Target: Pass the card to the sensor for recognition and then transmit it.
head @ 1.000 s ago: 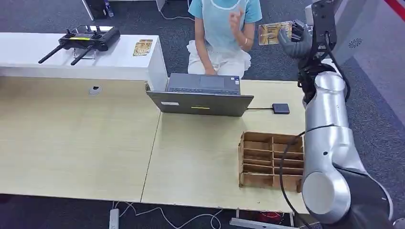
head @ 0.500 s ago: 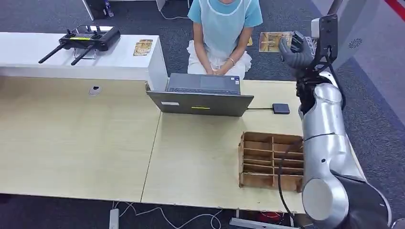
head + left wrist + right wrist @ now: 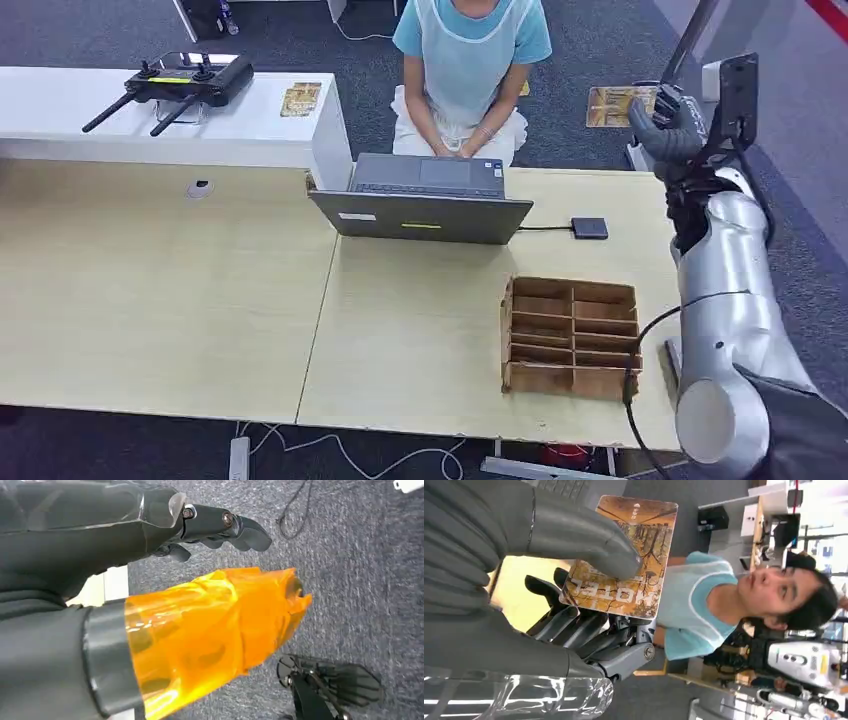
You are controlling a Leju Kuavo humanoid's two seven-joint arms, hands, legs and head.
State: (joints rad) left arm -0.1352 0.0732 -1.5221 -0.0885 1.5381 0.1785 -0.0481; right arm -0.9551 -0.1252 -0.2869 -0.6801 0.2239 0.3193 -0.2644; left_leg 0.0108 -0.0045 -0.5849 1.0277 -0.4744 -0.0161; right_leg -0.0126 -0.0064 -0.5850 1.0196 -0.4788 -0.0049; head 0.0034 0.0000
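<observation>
The right hand [image 3: 668,128], raised past the table's far right corner, pinched the hotel card [image 3: 618,106] between thumb and fingers, above carpet. The left hand [image 3: 150,540] hung over carpet, fingers loosely curled, holding nothing. A person [image 3: 465,60] sat at a laptop [image 3: 425,200]; the black sensor pad [image 3: 590,228] lay beside it, near a wooden compartment tray [image 3: 570,335].

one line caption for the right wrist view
Right hand pinches a hotel card with a person beyond.

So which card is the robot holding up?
The brown card by the right hand, pinched under its thumb. Another card lies flat on the white counter.
</observation>
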